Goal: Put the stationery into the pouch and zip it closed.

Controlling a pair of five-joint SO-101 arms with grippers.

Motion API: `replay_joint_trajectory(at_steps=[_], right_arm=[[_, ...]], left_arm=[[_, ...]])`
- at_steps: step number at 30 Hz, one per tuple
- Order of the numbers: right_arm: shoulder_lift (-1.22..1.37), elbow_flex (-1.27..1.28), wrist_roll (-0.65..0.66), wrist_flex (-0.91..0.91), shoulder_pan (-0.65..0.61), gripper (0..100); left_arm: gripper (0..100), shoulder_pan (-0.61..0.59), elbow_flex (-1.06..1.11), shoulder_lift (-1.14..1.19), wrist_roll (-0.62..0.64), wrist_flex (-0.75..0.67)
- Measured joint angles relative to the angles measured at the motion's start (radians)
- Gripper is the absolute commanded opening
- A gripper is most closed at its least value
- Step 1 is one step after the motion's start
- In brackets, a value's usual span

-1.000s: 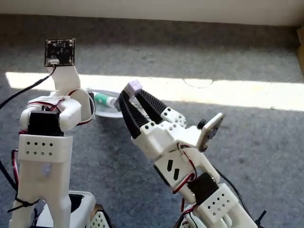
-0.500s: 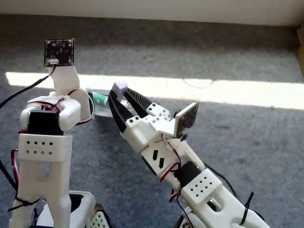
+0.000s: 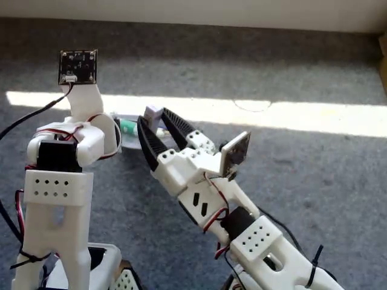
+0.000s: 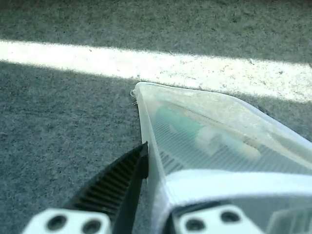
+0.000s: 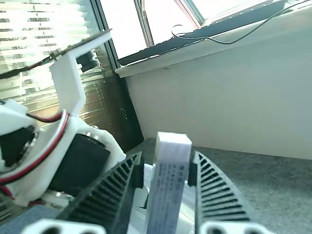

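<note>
Left arm upright, wrist bent forward, left gripper clamped on the pouch wall, ribbed black finger against its outer side, right arm stretched diagonally, right gripper opening around a white block between both fingers, block end poking past the fingertips.

Bright sun stripe across shaded carpet, backlit window glare, blinds washed out

My two arms, in white plastic.
Left arm and right arm wear white printed shells over black motors, with red-and-black cables, rows of small holes, black ribbed fingers and a wrist camera board.
</note>
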Motion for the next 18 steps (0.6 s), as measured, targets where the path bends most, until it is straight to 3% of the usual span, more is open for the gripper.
replay_joint_trajectory(at_steps=[10,18], right_arm=[[-0.061,0.008,0.063,0.014,0.002,14.9],[-0.322,0.104,0.166,0.262,-0.078,14.8]], left_arm=[[1,-0.002,0.0,0.0,-0.028,0.0],[1,-0.002,0.0,0.0,-0.028,0.0]])
